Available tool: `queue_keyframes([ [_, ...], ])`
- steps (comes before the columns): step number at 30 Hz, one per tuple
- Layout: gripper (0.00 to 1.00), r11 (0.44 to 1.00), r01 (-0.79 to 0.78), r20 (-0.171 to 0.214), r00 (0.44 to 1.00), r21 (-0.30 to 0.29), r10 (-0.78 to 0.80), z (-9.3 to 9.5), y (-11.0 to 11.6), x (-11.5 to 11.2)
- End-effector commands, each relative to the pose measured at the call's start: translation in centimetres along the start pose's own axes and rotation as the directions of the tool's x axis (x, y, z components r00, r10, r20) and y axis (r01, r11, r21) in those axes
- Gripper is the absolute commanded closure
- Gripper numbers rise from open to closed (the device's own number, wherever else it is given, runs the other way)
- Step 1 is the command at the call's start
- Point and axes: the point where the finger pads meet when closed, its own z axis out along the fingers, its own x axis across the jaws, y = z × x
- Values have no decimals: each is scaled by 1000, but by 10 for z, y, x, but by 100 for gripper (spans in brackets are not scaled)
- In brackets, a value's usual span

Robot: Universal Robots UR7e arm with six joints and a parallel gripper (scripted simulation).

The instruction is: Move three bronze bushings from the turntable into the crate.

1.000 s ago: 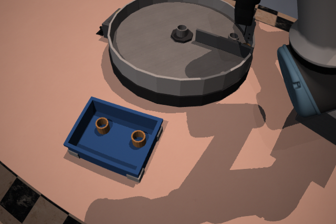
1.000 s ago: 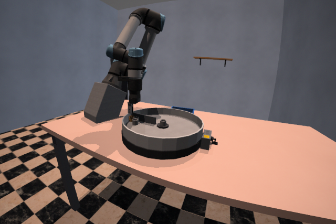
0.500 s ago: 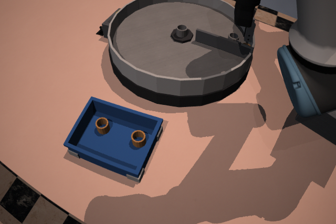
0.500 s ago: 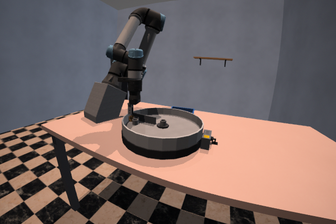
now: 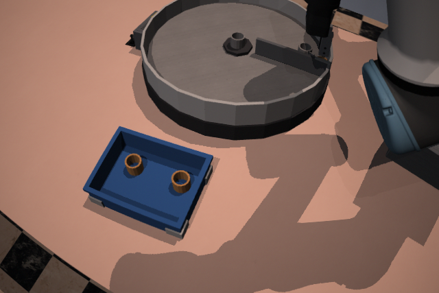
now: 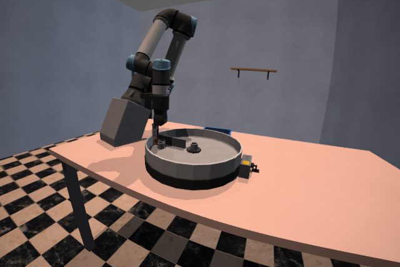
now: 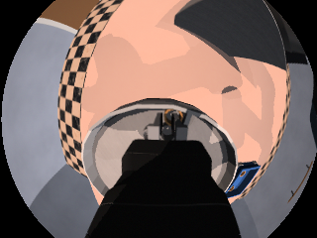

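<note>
Bushing from gripper: the third bronze bushing (image 5: pixel 322 57) (image 6: pixel 155 141) (image 7: pixel 173 114) is low at the fingertips of the gripper (image 5: pixel 320 54) (image 6: pixel 155 138) (image 7: pixel 166 119), so what remains is judged to be a short closing move, with little sideways reach.
Bushing on worktop: it is on the turntable (image 5: pixel 219 107) (image 6: pixel 194 170) (image 7: pixel 94 149), just inside the wall facing the arm's end of the worktop (image 5: pixel 70 34) (image 6: pixel 307 176) (image 7: pixel 124 74), towards the worktop corner at left in the exterior view.
Bushing axis: probably upright, its ring showing to the wrist view; the fingers hide part of it.
Fingers: parted only narrowly, not clamped; I judge one goes into or beside the ring, but cannot tell which.
Neighbours: the divider (image 5: pixel 283 55) (image 6: pixel 175 141) is close on the crate side; a grey bushing (image 5: pixel 304 49) (image 6: pixel 160 144) is near, inward of the bronze one, and must stay. A careless close could nudge it.
Arm pose: the elbow is high, the forearm folds down, and the wrist and gripper point straight down over the wall.
Crate: the blue crate (image 5: pixel 165 142) (image 6: pixel 217 129) (image 7: pixel 258 167) lies across the worktop, away from the long edge nearest the exterior view, with two bronze bushings inside. One more finishes the count.
</note>
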Motion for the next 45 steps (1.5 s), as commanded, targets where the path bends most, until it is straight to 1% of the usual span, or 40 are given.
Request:
queue_keyframes([
  [1, 60, 1000, 0, 1, 1000, -1, 0, 1, 0, 0],
  [9, 60, 1000, 0, 1, 1000, -1, 0, 1, 0, 0],
  [14, 60, 1000, 0, 1, 1000, -1, 0, 6, 0, 0],
  [26, 60, 1000, 0, 1, 1000, -1, 0, 6, 0, 0],
  [31, 60, 1000, 0, 1, 1000, -1, 0, 10, 0, 0],
  [45, 60, 1000, 0, 1, 1000, -1, 0, 12, 0, 0],
])
